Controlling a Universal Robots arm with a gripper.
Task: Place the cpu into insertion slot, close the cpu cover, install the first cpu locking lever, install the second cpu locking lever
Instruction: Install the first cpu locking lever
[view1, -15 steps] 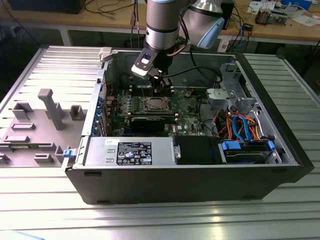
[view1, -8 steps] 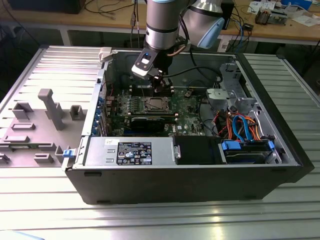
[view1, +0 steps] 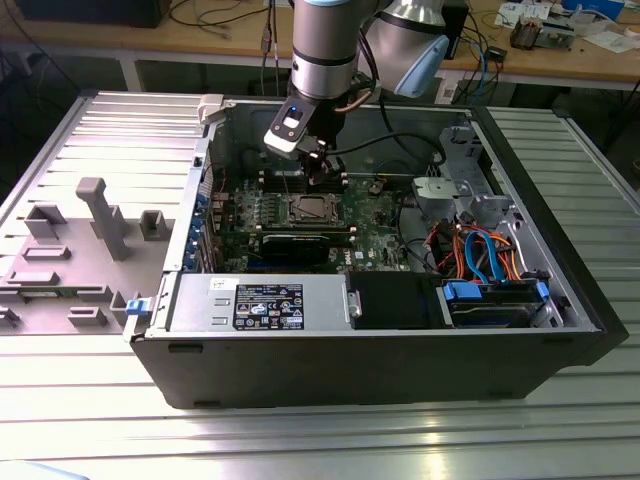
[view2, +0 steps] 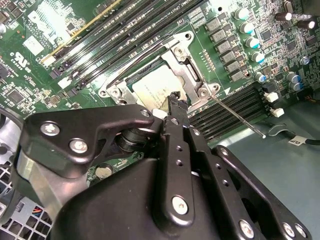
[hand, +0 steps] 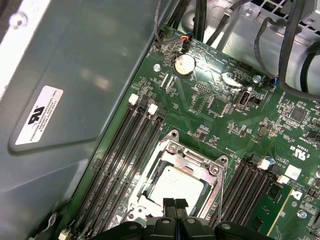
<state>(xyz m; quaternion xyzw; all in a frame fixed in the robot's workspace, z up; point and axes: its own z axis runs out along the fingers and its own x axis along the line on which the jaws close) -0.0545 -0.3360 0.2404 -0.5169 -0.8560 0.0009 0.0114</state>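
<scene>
The cpu (view2: 152, 86) (hand: 175, 186), a silvery square chip, lies in the insertion slot (view1: 306, 209) on the green board. The cpu cover (view2: 186, 64) (hand: 189, 156) is folded down flat around it, and the chip shows through its window. One thin locking lever (view2: 239, 116) sticks out sideways over the memory slots. A second lever (view2: 142, 56) runs along the opposite side of the socket. My gripper (view1: 318, 172) (view2: 175, 100) (hand: 175, 204) hovers just above the chip's edge, shut, with nothing between its fingers.
Long black memory slots (hand: 125, 150) flank the socket on both sides. The computer case (view1: 380, 370) has tall metal walls, a power supply (view1: 260, 305) at the front and bundled cables (view1: 480, 250) on the exterior view's right. A grey fixture plate (view1: 80, 250) lies on the exterior view's left.
</scene>
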